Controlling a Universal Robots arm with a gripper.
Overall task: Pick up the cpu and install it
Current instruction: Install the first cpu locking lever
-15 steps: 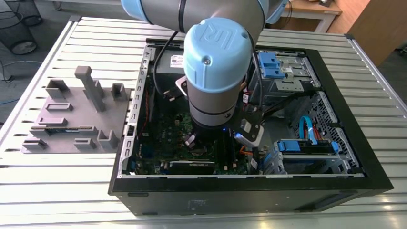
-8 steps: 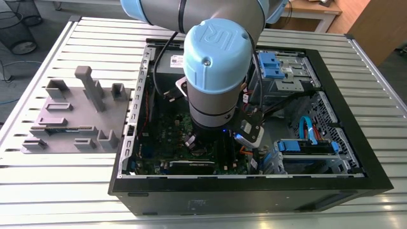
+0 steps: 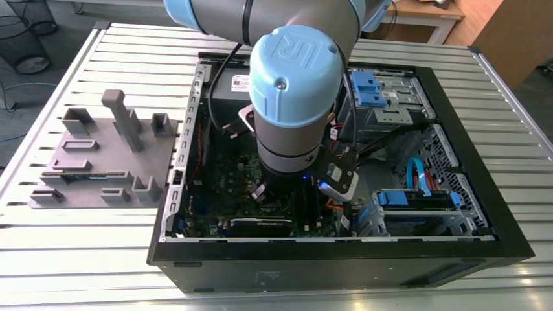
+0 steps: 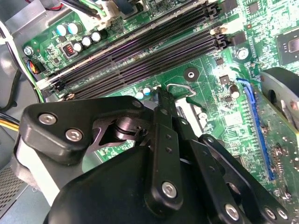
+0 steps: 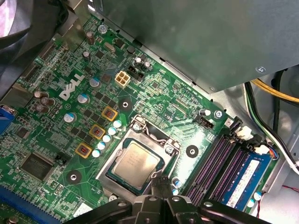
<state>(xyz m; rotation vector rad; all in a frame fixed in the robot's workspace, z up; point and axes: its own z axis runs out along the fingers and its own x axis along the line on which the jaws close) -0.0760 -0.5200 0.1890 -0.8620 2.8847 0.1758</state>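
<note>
We see the cpu (image 5: 134, 164), its silver-grey square top up, lying flat in the motherboard (image 5: 154, 95) socket frame (image 5: 140, 140); the gripper (image 5: 161, 189) is shut.

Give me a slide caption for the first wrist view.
Silver cpu lying in its motherboard socket, robot hand poised close by.

White lettering is showing on the green motherboard (image 5: 71, 89), an embossed logo is sitting on the arm's blue cap (image 3: 294, 48), and faint small print is marking the cpu (image 5: 135, 164).
</note>
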